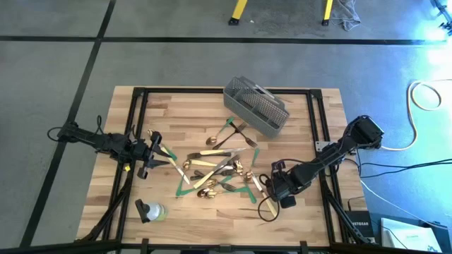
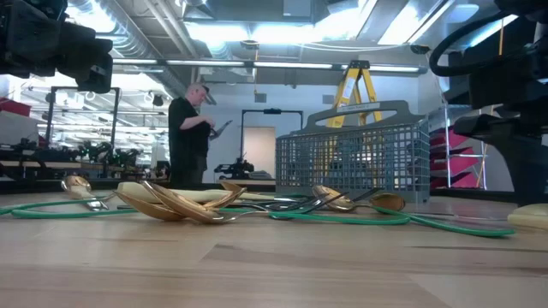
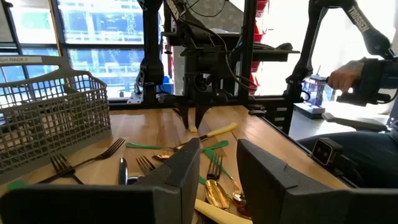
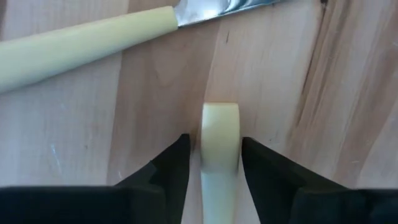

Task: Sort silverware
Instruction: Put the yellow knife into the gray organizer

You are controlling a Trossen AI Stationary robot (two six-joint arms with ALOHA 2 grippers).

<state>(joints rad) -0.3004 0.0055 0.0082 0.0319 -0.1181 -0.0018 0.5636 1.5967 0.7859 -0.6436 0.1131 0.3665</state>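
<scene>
While a person (image 2: 190, 133) stands beyond, silverware (image 1: 215, 166) litters the wooden table (image 1: 296, 116).

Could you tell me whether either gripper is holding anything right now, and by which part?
The right gripper straddles a cream knife handle near its end; a firm grip cannot be told. The left gripper holds nothing.

Right gripper (image 4: 214, 165) low — left gripper (image 3: 217, 171) parted, raised.
</scene>
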